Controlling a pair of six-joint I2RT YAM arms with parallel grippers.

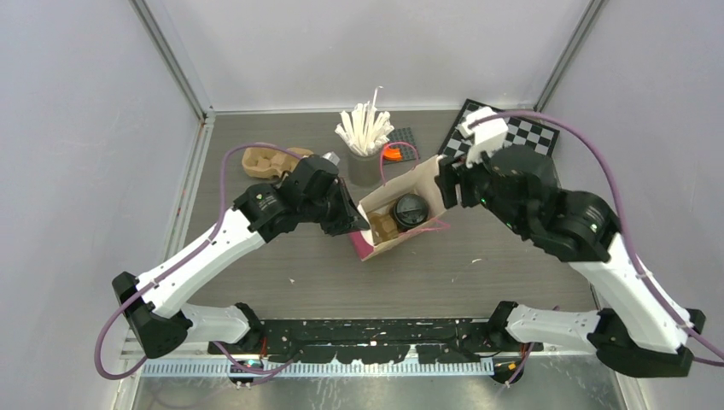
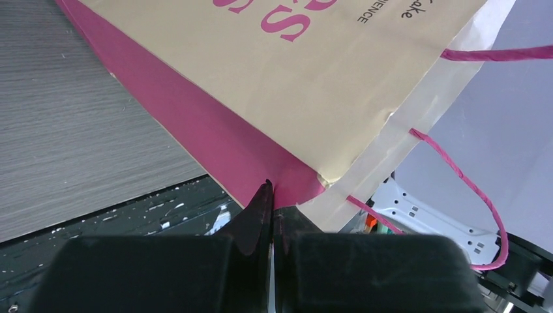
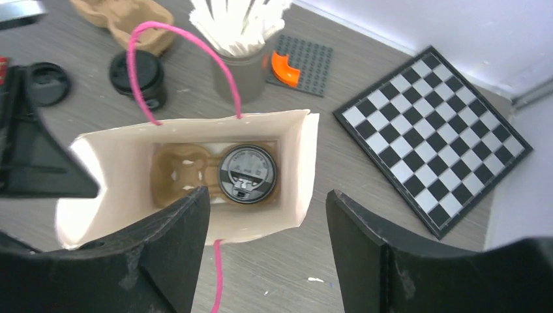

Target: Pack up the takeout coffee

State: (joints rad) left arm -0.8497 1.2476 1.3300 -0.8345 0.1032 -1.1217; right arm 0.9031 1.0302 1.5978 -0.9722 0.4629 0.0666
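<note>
The left end effector [image 2: 270, 195] is clamped on the pink side edge of the open paper bag [image 3: 111, 156] on the tabletop [image 1: 427, 273]; the right end effector [image 3: 267, 199] hangs over the bag's mouth, fingers apart, holding nothing. One lidded coffee cup [image 3: 248, 173] sits in a pulp tray [image 3: 179, 176] inside the bag; the second cup [image 3: 138, 73] stands outside, just beside a spare tray [image 3: 120, 19].

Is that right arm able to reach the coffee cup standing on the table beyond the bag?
Probably yes: the right gripper is open and empty, and the cup stands uncovered on the table, though the bag and its pink handle lie between them.
</note>
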